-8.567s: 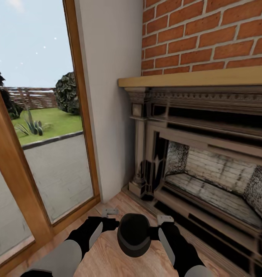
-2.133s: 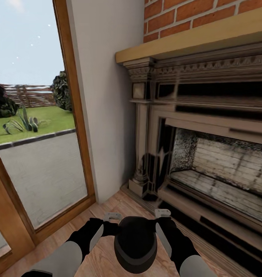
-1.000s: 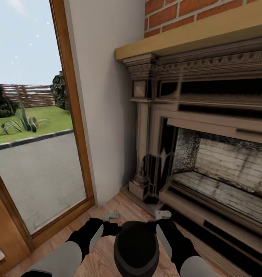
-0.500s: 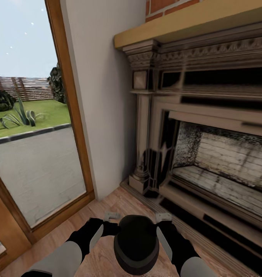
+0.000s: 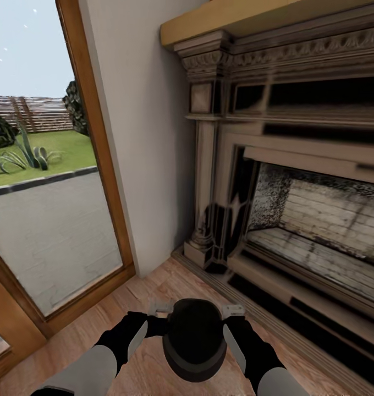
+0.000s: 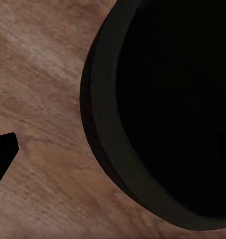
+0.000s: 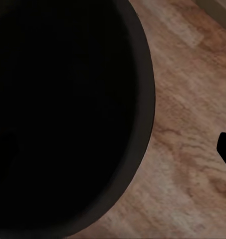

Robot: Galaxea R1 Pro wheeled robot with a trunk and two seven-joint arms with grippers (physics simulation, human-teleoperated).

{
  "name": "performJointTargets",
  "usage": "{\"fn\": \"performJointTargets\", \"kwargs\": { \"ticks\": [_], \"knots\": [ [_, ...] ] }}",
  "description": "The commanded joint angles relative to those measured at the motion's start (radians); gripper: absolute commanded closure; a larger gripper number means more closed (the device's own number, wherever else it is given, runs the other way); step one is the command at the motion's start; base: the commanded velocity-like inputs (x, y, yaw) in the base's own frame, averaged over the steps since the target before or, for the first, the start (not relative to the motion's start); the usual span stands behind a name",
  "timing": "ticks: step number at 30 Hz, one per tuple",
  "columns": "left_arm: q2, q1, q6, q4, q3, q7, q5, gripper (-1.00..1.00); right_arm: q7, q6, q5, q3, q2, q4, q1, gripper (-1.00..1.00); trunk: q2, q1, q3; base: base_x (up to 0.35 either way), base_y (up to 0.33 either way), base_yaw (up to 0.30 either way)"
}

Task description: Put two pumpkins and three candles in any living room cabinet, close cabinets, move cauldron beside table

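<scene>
While the cauldron (image 5: 194,338) sat squarely between the two arms, its wide black mouth facing up toward the head camera, the relation that mattered was a plain one: it lay centred, no nearer one arm than the other, with a tool at each flank. Being round, it had no long axis to line up. The left tool (image 5: 158,316) stood at its left side and the right tool (image 5: 231,316) at its right, each close against the rim. Whether their fingers were pressed to the pot or merely beside it could not be told, since the dark body hid the tips. In the left wrist view the cauldron's rim (image 6: 105,149) curved over plank floor (image 6: 38,89), and the right wrist view showed the same dark wall (image 7: 140,99) over wood.

Outward from the pot, the light wood floor (image 5: 148,286) ran to an ornate fireplace (image 5: 297,209) on the far right, a pale wall (image 5: 148,137) ahead, and a wood-framed glass door (image 5: 49,220) on the left. My judgement is that the cauldron was still standing on the floor, with some way left to go before it could stand beside the low living-room piece named in the task.
</scene>
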Motion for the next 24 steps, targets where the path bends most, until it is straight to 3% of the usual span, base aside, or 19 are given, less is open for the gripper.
{"fn": "performJointTargets", "kwargs": {
  "ticks": [1, 11, 24],
  "knots": [
    [0.001, 0.000, 0.005, -0.002, -0.005, 0.000, 0.004, -1.00, -0.009, 0.004, -0.011, 0.004, -0.001, -0.001, -0.001, -1.00, -0.001, 0.000, -0.005, 0.000, 0.000, 0.000],
    [0.002, 0.000, 0.003, -0.003, -0.005, -0.001, 0.004, -1.00, -0.009, 0.003, -0.010, 0.004, 0.001, -0.002, -0.001, -1.00, -0.003, 0.005, -0.044, 0.000, 0.000, 0.000],
    [0.001, 0.000, 0.002, -0.004, -0.005, -0.002, 0.004, -1.00, -0.009, 0.003, -0.011, 0.005, 0.001, -0.001, -0.001, -1.00, -0.003, 0.005, -0.044, 0.000, 0.000, 0.000]
  ]
}}
